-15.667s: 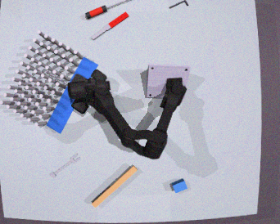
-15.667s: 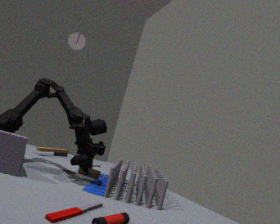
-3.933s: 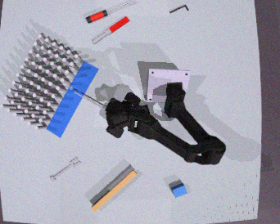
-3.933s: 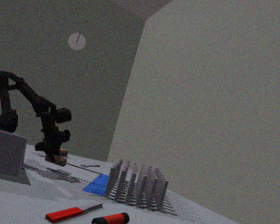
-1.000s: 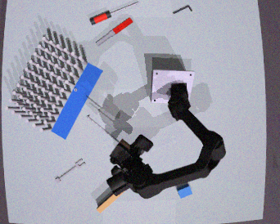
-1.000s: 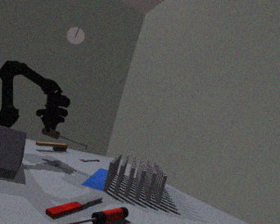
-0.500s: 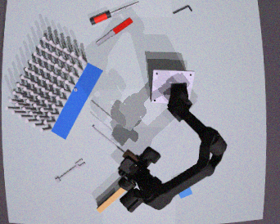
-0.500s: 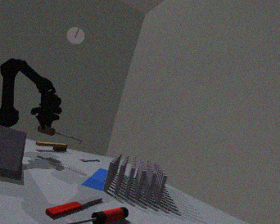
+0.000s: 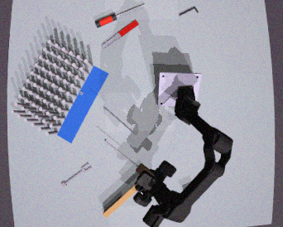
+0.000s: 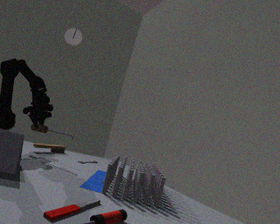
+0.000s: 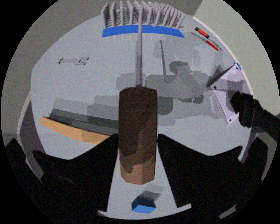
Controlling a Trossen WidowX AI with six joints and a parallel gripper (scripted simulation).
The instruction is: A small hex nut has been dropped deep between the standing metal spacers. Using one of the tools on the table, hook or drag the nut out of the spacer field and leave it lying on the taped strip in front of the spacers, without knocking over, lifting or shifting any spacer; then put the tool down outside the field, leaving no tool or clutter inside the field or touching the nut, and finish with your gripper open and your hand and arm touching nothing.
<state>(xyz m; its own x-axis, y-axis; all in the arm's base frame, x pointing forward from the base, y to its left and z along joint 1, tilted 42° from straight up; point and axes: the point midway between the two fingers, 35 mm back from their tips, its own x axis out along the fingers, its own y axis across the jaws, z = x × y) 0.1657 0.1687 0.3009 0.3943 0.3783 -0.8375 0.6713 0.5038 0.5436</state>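
My gripper (image 9: 145, 177) (image 10: 38, 123) (image 11: 138, 138) is shut on the brown wooden handle (image 9: 143, 169) (image 10: 40, 128) (image 11: 138, 112) of a tool with a long thin rod (image 9: 122, 152) (image 10: 59, 133) (image 11: 140, 60). The tool is held above the table, its tip pointing toward the blue strip (image 9: 84, 105) (image 10: 93, 182) (image 11: 167, 32) but short of it in the top view. The metal spacers (image 9: 54, 84) (image 10: 135, 184) (image 11: 142, 14) stand in rows behind the strip. A small ring-like thing, apparently the nut (image 9: 81, 93), lies at the strip's spacer-side edge. In the wrist view the rod overlaps the strip.
A wrench (image 9: 76, 174) (image 11: 73, 61) and an orange bar (image 9: 120, 201) (image 10: 49, 145) (image 11: 75, 131) lie near the gripper. A red-and-black screwdriver (image 9: 106, 20), a red-handled tool (image 9: 129, 28) (image 10: 62, 212) and a hex key (image 9: 190, 10) lie far off. A blue block (image 11: 144, 206) shows behind the handle.
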